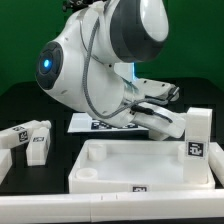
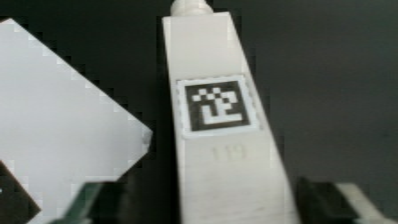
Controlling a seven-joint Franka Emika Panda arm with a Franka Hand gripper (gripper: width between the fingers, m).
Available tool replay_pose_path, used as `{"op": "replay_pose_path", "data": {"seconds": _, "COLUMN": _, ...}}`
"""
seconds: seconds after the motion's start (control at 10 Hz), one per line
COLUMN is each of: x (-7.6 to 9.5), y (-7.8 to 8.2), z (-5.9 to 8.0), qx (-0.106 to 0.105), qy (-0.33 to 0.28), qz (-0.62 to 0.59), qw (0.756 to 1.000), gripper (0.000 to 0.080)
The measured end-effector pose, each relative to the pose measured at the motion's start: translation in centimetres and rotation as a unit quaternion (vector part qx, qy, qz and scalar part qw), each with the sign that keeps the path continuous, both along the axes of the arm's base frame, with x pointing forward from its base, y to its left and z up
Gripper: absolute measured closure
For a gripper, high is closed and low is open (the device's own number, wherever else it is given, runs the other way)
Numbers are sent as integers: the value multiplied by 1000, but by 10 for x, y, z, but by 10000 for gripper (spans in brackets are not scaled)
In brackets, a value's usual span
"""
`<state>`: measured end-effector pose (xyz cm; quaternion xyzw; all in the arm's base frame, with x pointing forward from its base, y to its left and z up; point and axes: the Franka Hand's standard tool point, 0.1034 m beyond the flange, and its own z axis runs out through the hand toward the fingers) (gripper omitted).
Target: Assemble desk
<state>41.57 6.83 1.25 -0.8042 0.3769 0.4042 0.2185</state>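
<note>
The gripper (image 2: 214, 203) is wide open around a white desk leg (image 2: 222, 110), holding nothing. Shutting lopsided might knock it crooked.

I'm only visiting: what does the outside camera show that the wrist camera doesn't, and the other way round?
Only the exterior view shows the robot arm, the rimmed desk top, an upright leg at that view's right and lying legs at its left. Only the wrist view shows, up close, a tagged leg between the fingertips, with a dark gap beside it. Both show the gripper and the black table.
</note>
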Motion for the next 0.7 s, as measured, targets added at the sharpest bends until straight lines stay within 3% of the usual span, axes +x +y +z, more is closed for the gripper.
{"op": "replay_pose_path", "data": {"seconds": 0.3, "x": 4, "y": 0, "z": 2, "qx": -6, "qy": -9, "qz": 0, "qw": 1000, "gripper": 515}}
{"op": "replay_pose_path", "data": {"seconds": 0.5, "x": 32, "y": -19, "z": 41, "qx": 7, "qy": -29, "qz": 0, "qw": 1000, "gripper": 515}}
{"op": "replay_pose_path", "data": {"seconds": 0.7, "x": 63, "y": -45, "z": 80, "qx": -44, "qy": -117, "qz": 23, "qw": 992, "gripper": 515}}
